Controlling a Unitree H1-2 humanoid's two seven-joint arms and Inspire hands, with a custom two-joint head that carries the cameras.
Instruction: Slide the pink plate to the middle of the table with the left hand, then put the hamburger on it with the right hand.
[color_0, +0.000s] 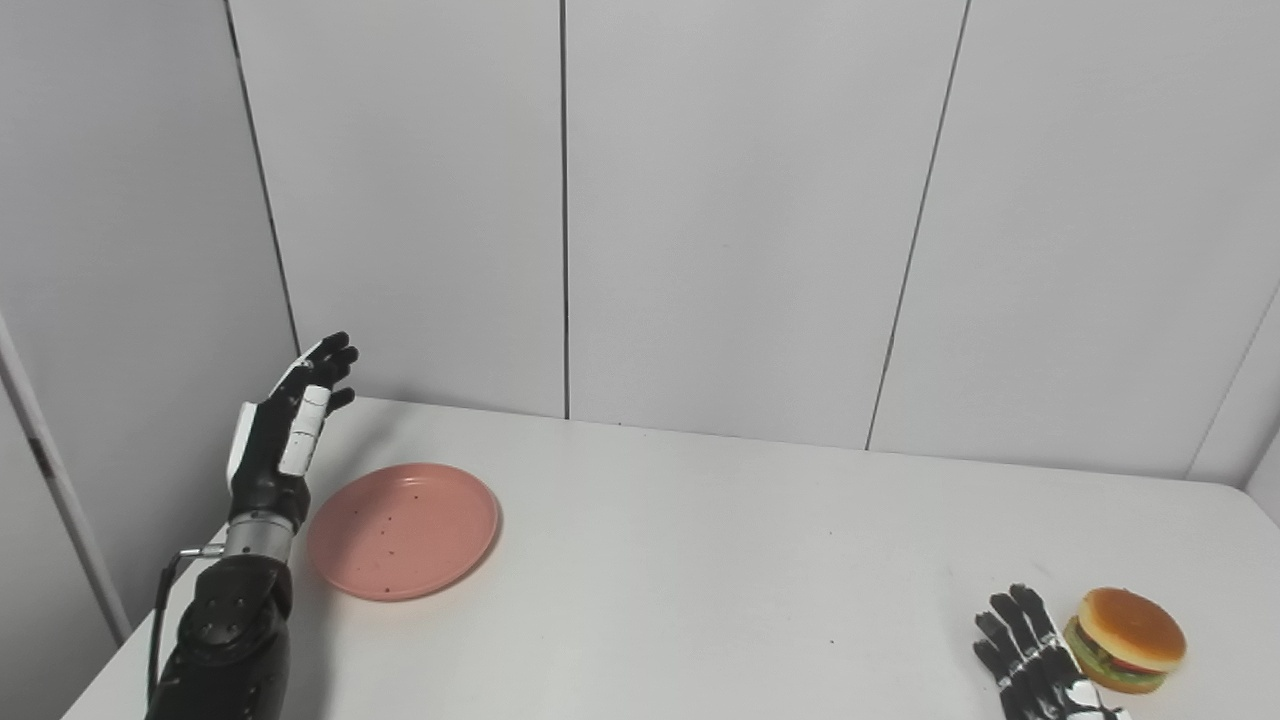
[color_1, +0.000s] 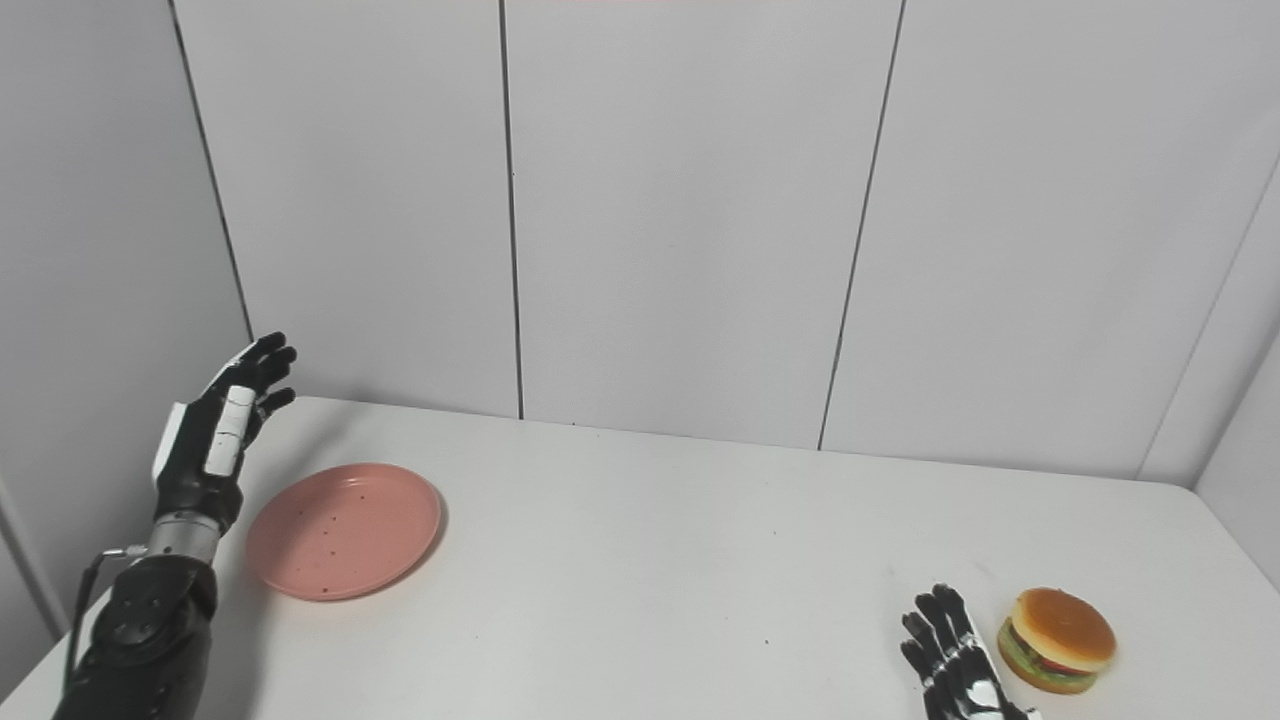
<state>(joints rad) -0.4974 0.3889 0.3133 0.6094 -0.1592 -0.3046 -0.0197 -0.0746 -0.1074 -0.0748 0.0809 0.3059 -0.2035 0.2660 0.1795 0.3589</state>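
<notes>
the right hand (color_0: 1030, 655) lies nearest the camera, low at the near edge of the white table (color_0: 720, 560), with its fingers spread and pointing away over the tabletop, holding nothing. taking the pink plate (color_0: 403, 529) as the landmark: the table carries it on its left part, close to the left edge and not in the middle, and the plate lies flat with small dark specks on its surface. the grey panelled wall (color_0: 700, 200) stands behind the plate, at the far edge of the table. the left arm (color_0: 225, 640) comes up just to the left of the plate, and the left hand (color_0: 285, 425) is raised above the table, left of the plate and a little behind it, not touching it; its fingers are stretched out and slightly apart, and it grips nothing. the hamburger (color_0: 1125, 640) sits well apart from the plate, far to the right and nearer the front edge, upright on the table, just beside the right hand on its right side, with a narrow gap between them.
</notes>
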